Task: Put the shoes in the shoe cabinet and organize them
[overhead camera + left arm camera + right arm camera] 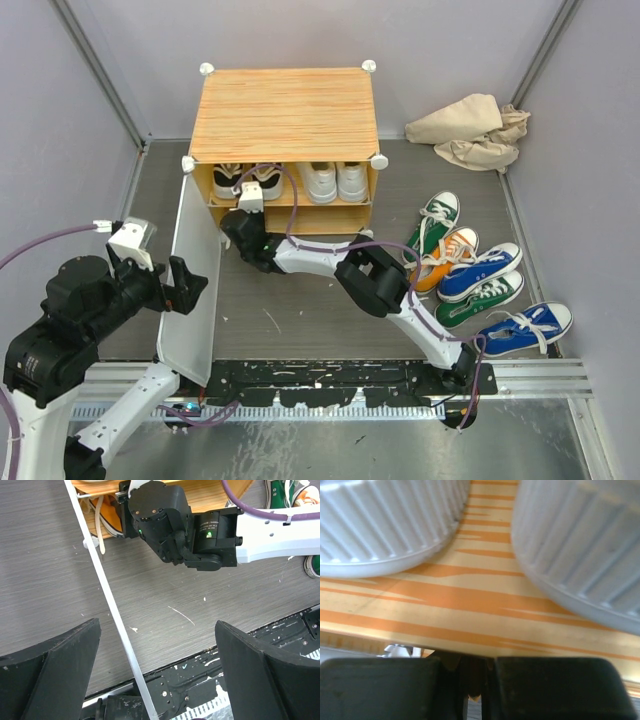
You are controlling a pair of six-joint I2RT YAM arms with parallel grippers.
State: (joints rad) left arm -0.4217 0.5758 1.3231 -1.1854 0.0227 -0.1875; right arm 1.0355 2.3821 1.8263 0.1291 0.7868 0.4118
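The shoe cabinet (285, 112) stands at the back with its white door (190, 290) swung open to the front left. Its upper shelf holds a black-and-white pair (245, 180) and a white pair (335, 180). My left gripper (185, 285) is open, and the door's thin edge (107, 600) runs between its wide-spread fingers (50, 675). My right gripper (250, 198) is shut on an orange shoe at the shelf's front edge (470, 605), just before two ribbed white rubber toes (385, 525). Green (435, 220), orange (448, 258) and blue (480, 272) shoes lie on the floor to the right.
A second green shoe (482, 298) and a second blue shoe (525, 328) lie near the right wall. A crumpled beige cloth (470, 130) sits at the back right. My right arm (380, 285) stretches across the floor before the cabinet, and its black wrist (170, 525) shows near the lower shelf.
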